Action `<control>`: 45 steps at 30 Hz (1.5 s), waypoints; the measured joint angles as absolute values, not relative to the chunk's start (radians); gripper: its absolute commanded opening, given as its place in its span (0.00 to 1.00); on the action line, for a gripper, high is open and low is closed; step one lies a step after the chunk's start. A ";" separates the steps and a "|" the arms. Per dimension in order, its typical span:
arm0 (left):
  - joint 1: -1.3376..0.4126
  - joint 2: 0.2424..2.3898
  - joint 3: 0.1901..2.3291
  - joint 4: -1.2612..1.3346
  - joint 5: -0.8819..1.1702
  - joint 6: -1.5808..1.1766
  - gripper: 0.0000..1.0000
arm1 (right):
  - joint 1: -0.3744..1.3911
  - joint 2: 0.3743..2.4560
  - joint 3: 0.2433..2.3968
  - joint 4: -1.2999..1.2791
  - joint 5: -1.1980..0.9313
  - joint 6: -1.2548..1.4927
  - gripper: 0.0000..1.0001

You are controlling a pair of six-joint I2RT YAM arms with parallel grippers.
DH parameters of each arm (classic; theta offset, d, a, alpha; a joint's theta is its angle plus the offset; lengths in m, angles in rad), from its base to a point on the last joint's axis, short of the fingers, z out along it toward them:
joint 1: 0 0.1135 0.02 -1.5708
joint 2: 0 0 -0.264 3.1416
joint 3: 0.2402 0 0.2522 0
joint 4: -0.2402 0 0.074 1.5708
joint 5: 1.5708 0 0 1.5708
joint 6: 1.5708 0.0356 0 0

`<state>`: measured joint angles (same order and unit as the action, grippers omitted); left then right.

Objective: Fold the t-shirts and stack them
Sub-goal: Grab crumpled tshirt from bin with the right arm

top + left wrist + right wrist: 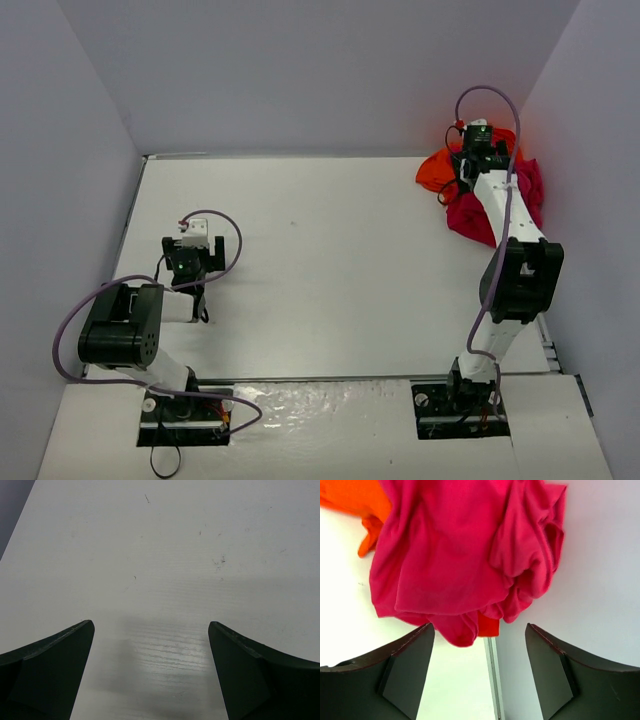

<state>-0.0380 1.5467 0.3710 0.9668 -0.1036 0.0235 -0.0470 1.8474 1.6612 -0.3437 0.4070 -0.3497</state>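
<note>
Picking step | shirts (465, 215) heaped at table (330, 260) far-right corner | right gripper (479, 628) above heap, jaws apart, empty | left gripper (151, 626) apart | next: pinch pink shirt (460, 555), pull clear.

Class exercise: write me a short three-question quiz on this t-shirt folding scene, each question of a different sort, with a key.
1. True or false: the left tool is shut on a t-shirt.
2. Where on the table does the pile of t-shirts lie? A: near left corner. B: far right corner. C: centre.
3. Fill in: in the right wrist view, the t-shirt beside the crimson t-shirt is ____.
Key: 1 false, it is open over the table. 2 B. 3 orange, the orange t-shirt.
</note>
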 measured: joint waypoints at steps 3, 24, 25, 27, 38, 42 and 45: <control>-0.038 1.547 0.371 0.967 -0.104 0.023 0.97 | -0.046 1.847 1.597 -0.336 0.405 -0.358 0.71; -0.030 1.547 0.371 0.966 -0.094 0.023 0.97 | -0.013 2.058 1.598 -0.343 0.587 -0.382 0.55; -0.030 1.547 0.371 0.966 -0.094 0.023 0.97 | -0.013 2.079 1.628 -0.338 0.604 -0.385 0.51; -0.030 1.547 0.371 0.966 -0.093 0.023 0.97 | -0.012 2.125 1.690 -0.330 0.643 -0.389 0.37; -0.030 1.547 0.371 0.965 -0.093 0.023 0.97 | 0.019 2.241 1.795 -0.311 0.737 -0.394 0.00; -0.030 1.547 0.371 0.965 -0.093 0.023 0.97 | 0.027 2.204 1.792 -0.321 0.678 -0.391 0.00; -0.030 1.547 0.371 0.965 -0.093 0.023 0.97 | 0.026 2.072 1.744 -0.330 0.473 -0.383 0.00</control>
<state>-0.0303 1.5467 0.3712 0.9651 -0.0933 0.0231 0.0256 2.0721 1.7438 -0.3302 0.4733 -0.3825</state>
